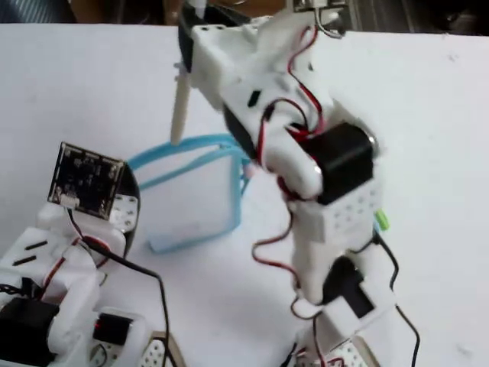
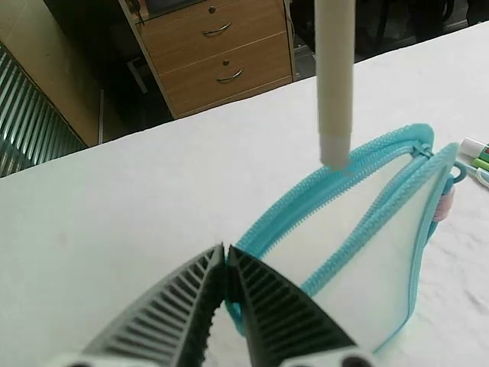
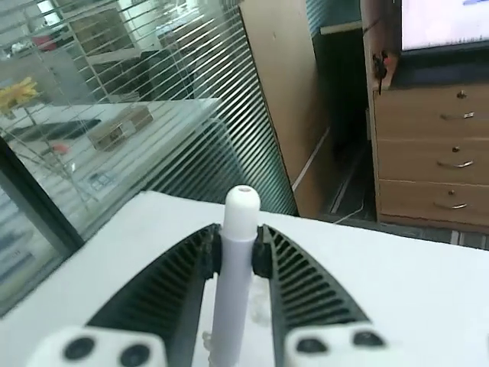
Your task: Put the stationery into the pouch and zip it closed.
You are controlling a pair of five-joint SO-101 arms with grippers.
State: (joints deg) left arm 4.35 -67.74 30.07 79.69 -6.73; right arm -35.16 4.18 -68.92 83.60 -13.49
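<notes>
While the right pincer (image 3: 238,246) held one white pen (image 2: 335,84) tight between its two fingers, the pen stood upright with its tip down at the mouth of the blue pouch (image 2: 359,252). The tip was right by the far row of zip teeth; I could not tell if it touched them or hung just above. The left pincer (image 2: 227,264) was closed to a thin line on the near edge of the pouch, and it seemed to pinch that edge to hold the mouth open.

My guess was that this was the step of putting a pen in — not the zip step. The next move called for the tip to go between the two zip rows, then down into the pouch, before the fingers let go.

Counting: one pouch lay flat on the white bench (image 2: 137,206), and one pen was in the grip. More pens (image 2: 475,151) lay beside the pouch's far end — at least two, cut off at the side.
</notes>
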